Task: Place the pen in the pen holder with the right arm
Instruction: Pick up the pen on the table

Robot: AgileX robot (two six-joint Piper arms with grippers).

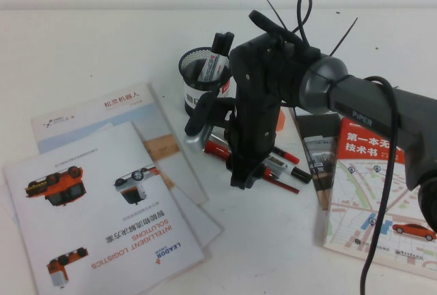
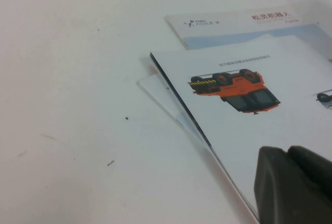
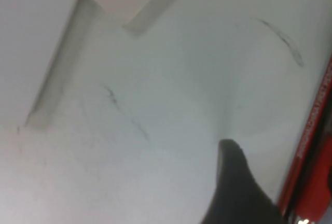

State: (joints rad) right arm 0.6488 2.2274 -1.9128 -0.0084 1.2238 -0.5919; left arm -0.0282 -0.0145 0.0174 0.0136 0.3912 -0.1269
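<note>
The pen holder [image 1: 202, 80], a black mesh cup with a white label, stands at the table's middle back with markers upright in it. Just in front of it several pens lie in a heap. The red pen [image 1: 217, 149] lies among them, partly under my right gripper [image 1: 247, 175]. That gripper points straight down onto the heap and is open. In the right wrist view one dark finger [image 3: 233, 180] touches the white table, with the pen's red barrel [image 3: 317, 182] close beside it. My left gripper [image 2: 288, 154] hovers shut short of the brochures, holding nothing.
A black marker with red ends [image 1: 290, 163] and a thin dark-red pencil [image 1: 281, 184] lie beside the pen. Brochures [image 1: 102, 227] cover the left front of the table. A map booklet [image 1: 382, 192] lies at the right, under the right arm.
</note>
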